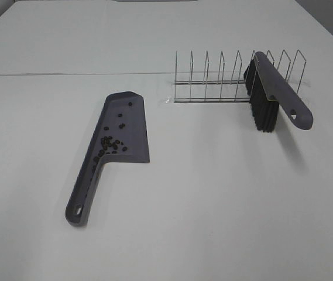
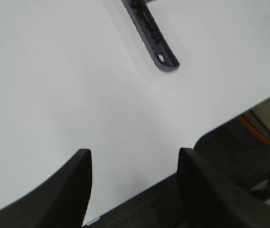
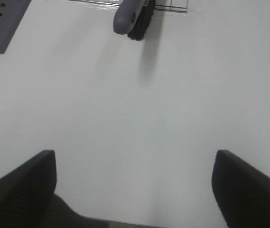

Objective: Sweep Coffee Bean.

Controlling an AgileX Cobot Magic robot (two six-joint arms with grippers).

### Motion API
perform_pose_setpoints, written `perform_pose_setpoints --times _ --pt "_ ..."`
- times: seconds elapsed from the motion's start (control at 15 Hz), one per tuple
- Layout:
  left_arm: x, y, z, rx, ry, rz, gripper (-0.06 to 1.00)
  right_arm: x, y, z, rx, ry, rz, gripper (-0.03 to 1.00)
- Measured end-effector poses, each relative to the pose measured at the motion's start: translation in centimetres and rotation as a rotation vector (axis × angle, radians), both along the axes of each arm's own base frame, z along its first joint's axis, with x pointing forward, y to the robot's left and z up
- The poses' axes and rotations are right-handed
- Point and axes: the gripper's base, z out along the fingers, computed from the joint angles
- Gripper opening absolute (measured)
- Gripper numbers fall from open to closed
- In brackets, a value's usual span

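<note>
the coffee beans (image 1: 111,144) all lie inside the grey dustpan (image 1: 132,151) on the white table (image 1: 225,193), with none visible loose, so the sweeping looks essentially finished. the brush (image 1: 271,93) rests propped in the wire rack (image 1: 213,79), while the left gripper (image 2: 134,183) and right gripper (image 3: 135,180) both hang open and empty, well apart from everything.

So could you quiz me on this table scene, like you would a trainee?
1. True or false: the dark coffee beans lie in the grey plastic dustpan.
2. The grey-handled black-bristled brush rests in: A) the wire rack, B) the dustpan, C) a gripper.
3. Fill in: both grippers are ___.

Key: 1 true; 2 A; 3 open, left gripper and right gripper, holding nothing.
</note>
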Motion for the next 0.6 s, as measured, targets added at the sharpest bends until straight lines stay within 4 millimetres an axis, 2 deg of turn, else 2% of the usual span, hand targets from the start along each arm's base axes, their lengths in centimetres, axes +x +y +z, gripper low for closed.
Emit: perform_pose_setpoints --times 0.33,0.6 --pt "-2.9 1.0 0.6 -0.027 -0.205 0.185 0.53 0.1 -0.1 0.0 0.000 0.000 -0.096 0.84" --pt "-5.0 1.1 0.7 -0.040 -0.339 0.211 0.53 -0.3 0.0 0.0 0.005 -0.022 -0.092 0.84"
